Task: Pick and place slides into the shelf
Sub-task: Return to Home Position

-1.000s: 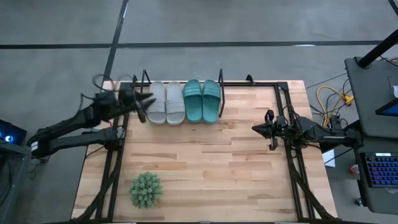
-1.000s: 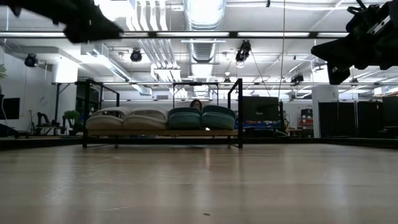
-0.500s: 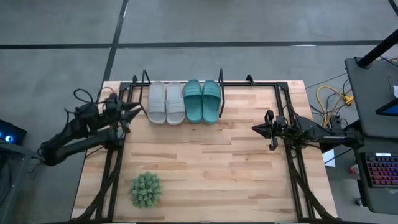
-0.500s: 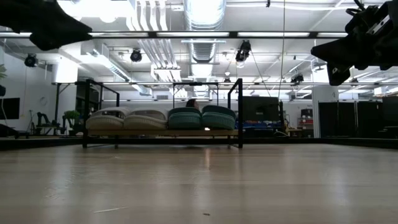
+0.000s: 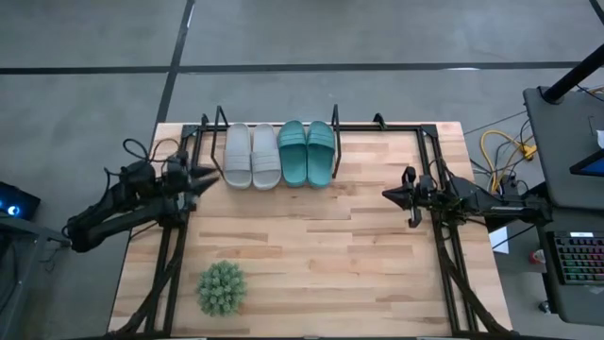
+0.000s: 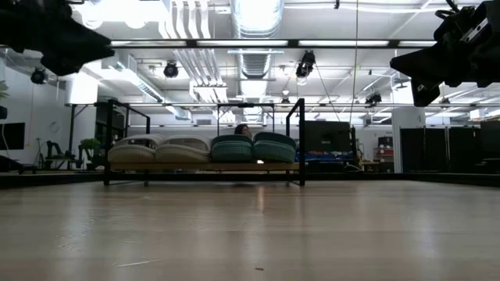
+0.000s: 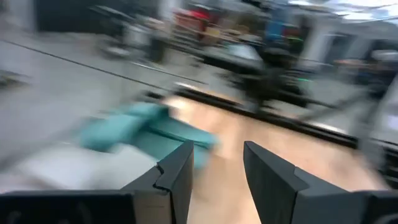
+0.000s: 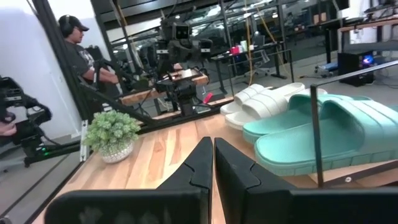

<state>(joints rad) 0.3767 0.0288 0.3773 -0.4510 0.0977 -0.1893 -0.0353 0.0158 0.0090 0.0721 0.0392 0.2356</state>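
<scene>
Two light grey slides (image 5: pixel 251 156) and two teal slides (image 5: pixel 307 153) lie side by side, soles down, on the shelf (image 5: pixel 335 121) at the table's far edge. The low view shows them in a row (image 6: pixel 201 148) on the shelf's board (image 6: pixel 203 166). My left gripper (image 5: pixel 213 175) is open and empty at the table's left edge, a short way left of the grey slides and pointing toward them. My right gripper (image 5: pixel 385 195) is shut and empty at the right side, pointing left. Its wrist view shows the teal slides (image 8: pixel 323 130) and grey slides (image 8: pixel 261 99) ahead.
A small spiky green plant (image 5: pixel 221 288) stands near the table's front left corner. Black frame rails (image 5: pixel 175 255) run along the left and right (image 5: pixel 444 255) sides. A person (image 8: pixel 78 46) stands beyond the table. Bare wood (image 5: pixel 311 246) lies between the arms.
My left gripper has drawn back from the grey slides toward the table's left edge and a little toward the near edge, sinking as it went. The slides have stayed in place on the shelf.
</scene>
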